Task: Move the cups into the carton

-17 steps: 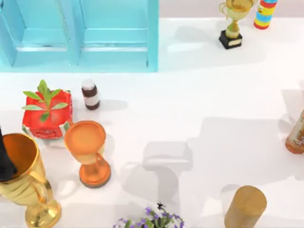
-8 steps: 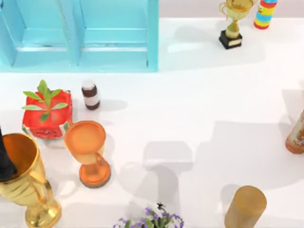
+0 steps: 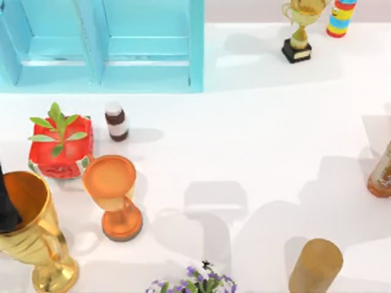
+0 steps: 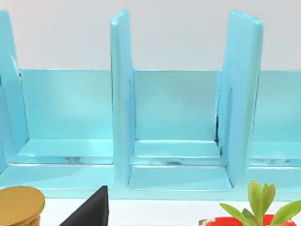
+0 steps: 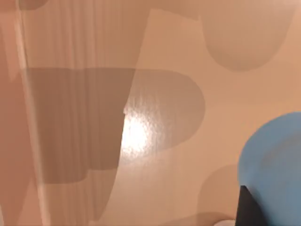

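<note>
The blue cup (image 5: 275,165) shows as a large blue rounded shape close to the right wrist camera, high over the pale table. A dark part of my right gripper (image 5: 249,209) lies against its edge. The white patterned cup is out of view. The carton (image 3: 104,46) is a light-blue box with upright dividers at the table's far left, and the left wrist view looks straight into its compartments (image 4: 176,122). A dark part of my left gripper (image 4: 89,212) shows low in that view, and my left arm (image 3: 6,204) stands at the table's left edge.
An orange goblet (image 3: 113,192), a gold trophy cup (image 3: 33,235), a red box with a plant (image 3: 61,146) and a brown bottle (image 3: 116,121) crowd the left. A tan cylinder (image 3: 314,265), flowers (image 3: 195,282), an orange bottle (image 3: 382,171), a small trophy (image 3: 298,30) and a striped toy (image 3: 340,17) ring the rest.
The broad shadow on the table's right half has slid toward the right and near edge. No object on the table has moved.
</note>
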Robot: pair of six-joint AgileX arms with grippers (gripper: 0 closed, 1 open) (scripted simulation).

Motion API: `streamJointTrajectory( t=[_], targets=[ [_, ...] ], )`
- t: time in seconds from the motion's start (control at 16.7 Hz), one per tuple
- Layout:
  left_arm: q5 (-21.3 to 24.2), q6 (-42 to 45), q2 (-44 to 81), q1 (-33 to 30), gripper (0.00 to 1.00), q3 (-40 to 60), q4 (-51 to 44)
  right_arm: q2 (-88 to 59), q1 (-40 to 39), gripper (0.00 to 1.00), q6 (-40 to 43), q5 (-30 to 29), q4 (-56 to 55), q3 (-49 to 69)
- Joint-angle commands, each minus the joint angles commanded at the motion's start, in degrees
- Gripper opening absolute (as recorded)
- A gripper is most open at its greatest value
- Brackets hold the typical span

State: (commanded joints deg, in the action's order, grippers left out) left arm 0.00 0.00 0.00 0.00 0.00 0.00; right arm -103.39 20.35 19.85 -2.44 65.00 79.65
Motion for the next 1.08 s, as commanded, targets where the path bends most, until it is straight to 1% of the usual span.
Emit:
streamJointTrajectory(
  t=[0.18, 0.96, 1.02, 1.08],
  targets=[
    [0.0, 0.0, 0.0, 0.0, 1.00, 0.0, 0.0, 0.0, 0.0, 0.00, 0.0, 0.0, 0.0, 0.0],
    [0.0, 0.0, 0.0, 0.0, 1.00, 0.0, 0.0, 0.0, 0.0, 0.98, 0.0, 0.0, 0.0, 0.0],
    [0.0, 0.0, 0.0, 0.0, 1.00, 0.0, 0.0, 0.0, 0.0, 1.00, 0.0, 0.0, 0.0, 0.0],
    [0.0, 0.0, 0.0, 0.0, 1.00, 0.0, 0.0, 0.0, 0.0, 1.00, 0.0, 0.0, 0.0, 0.0]
  ],
)
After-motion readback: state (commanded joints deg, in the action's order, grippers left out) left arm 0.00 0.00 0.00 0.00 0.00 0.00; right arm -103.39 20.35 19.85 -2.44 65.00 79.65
